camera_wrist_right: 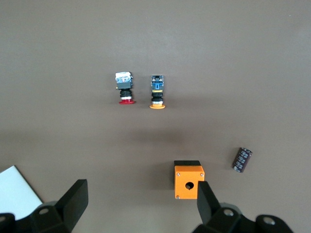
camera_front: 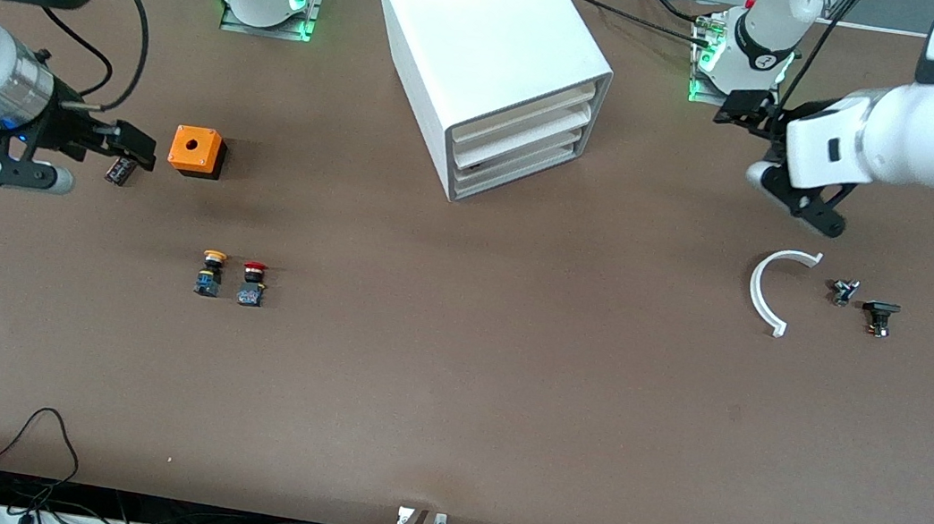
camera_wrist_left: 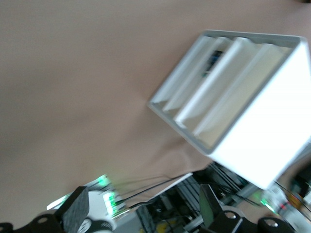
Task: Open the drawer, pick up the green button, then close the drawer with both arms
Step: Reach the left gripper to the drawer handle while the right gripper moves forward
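Both arms hang in the air and nothing is gripped. The left gripper [camera_wrist_left: 141, 211] hovers over the counter [camera_front: 448, 404] at the left arm's end, fingers [camera_wrist_left: 75, 208] spread wide and empty, its wrist view looking at the front of the white cabinet [camera_front: 487, 39]. The cabinet stands in the middle of the counter, near the arms' bases. All three of its stacked drawers are pushed in, and the drawer [camera_front: 524, 172] at the bottom sits flush and shut. The green-capped button is in sight inside one of the drawers.

The right gripper [camera_wrist_right: 141, 206] hovers above the counter at the right arm's end, fingers [camera_wrist_right: 73, 204] wide apart, holding nothing. An orange box [camera_front: 196, 152] sits just beside it, with a small dark cylinder [camera_front: 120, 170] close by. Nearer the front camera, the yellow-capped button [camera_front: 210, 272] and the red-capped button [camera_front: 252, 283] lie side by side.
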`<action>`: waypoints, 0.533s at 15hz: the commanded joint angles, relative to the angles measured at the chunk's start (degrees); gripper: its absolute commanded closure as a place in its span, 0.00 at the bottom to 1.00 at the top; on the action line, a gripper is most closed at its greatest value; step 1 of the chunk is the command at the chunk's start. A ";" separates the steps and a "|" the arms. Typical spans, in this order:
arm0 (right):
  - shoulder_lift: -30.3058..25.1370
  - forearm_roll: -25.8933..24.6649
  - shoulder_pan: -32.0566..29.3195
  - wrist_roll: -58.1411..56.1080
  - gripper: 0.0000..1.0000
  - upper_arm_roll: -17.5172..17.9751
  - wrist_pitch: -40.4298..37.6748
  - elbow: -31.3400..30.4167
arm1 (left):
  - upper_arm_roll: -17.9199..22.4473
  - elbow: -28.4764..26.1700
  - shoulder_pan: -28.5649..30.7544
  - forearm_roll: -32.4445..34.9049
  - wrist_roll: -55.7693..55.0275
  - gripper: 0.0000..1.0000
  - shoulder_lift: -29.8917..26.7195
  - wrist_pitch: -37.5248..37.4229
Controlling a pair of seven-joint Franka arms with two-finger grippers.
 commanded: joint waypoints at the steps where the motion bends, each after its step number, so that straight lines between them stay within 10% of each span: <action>1: 1.64 0.56 0.33 0.24 0.01 0.37 0.93 -0.04 | 0.33 1.03 0.16 -8.64 6.76 0.00 6.34 -1.21; 8: 6.04 6.10 1.64 4.53 0.01 0.46 4.53 0.14 | 0.24 -10.19 0.33 -26.58 27.58 0.00 16.82 9.05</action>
